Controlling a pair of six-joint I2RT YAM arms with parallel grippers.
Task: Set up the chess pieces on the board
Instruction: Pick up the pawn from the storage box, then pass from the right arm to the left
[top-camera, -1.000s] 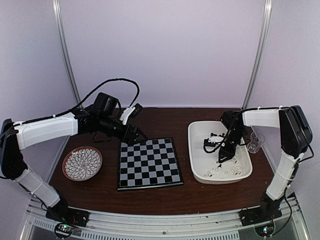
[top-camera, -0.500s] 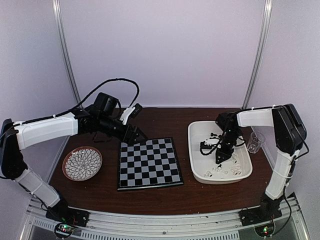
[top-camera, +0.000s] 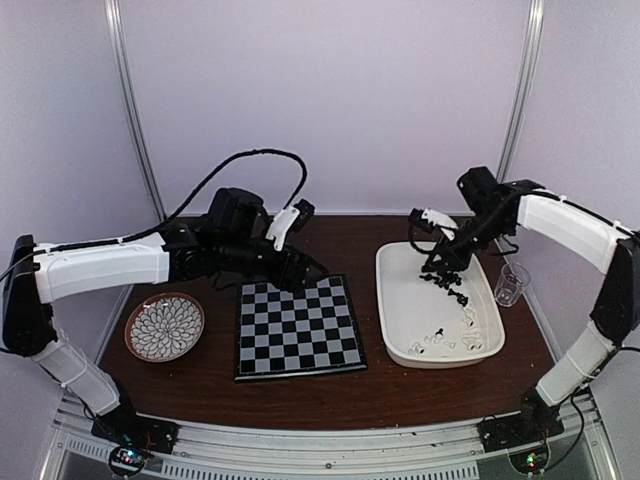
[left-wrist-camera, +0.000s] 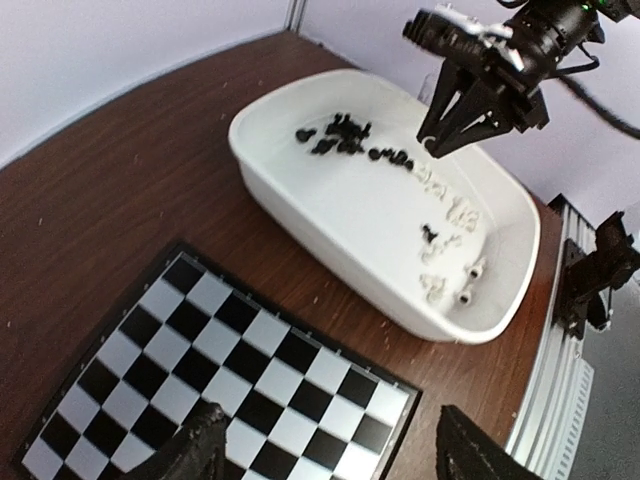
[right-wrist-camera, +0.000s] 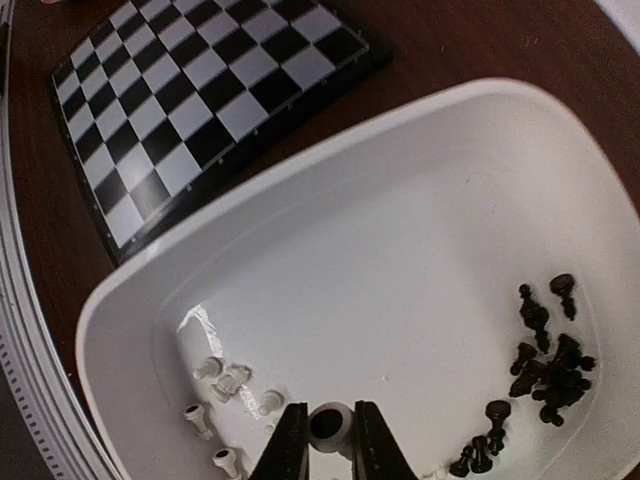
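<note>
Hanging above the white rectangular plastic tray, the right fingers are clamped on one small white plastic chess piece, seen from its flat base and lifted clear of the tray floor. Below it, the other pieces lie loose in the tray. A cluster of tiny black chess pieces sits towards the far end, and a handful of white chess pieces lie tipped over at the near end.

The flat square chessboard of black and pale squares lies on the dark brown wooden bench, just left of the tray with a strip of wood between them. The left fingers hover over the board's far edge, spread wide apart and holding nothing; from that wrist I can see the checkered squares right underneath.

A round plate with a white petal pattern and a reddish rim sits left of the board. A small clear plastic cup stands just beside the tray's right wall.
</note>
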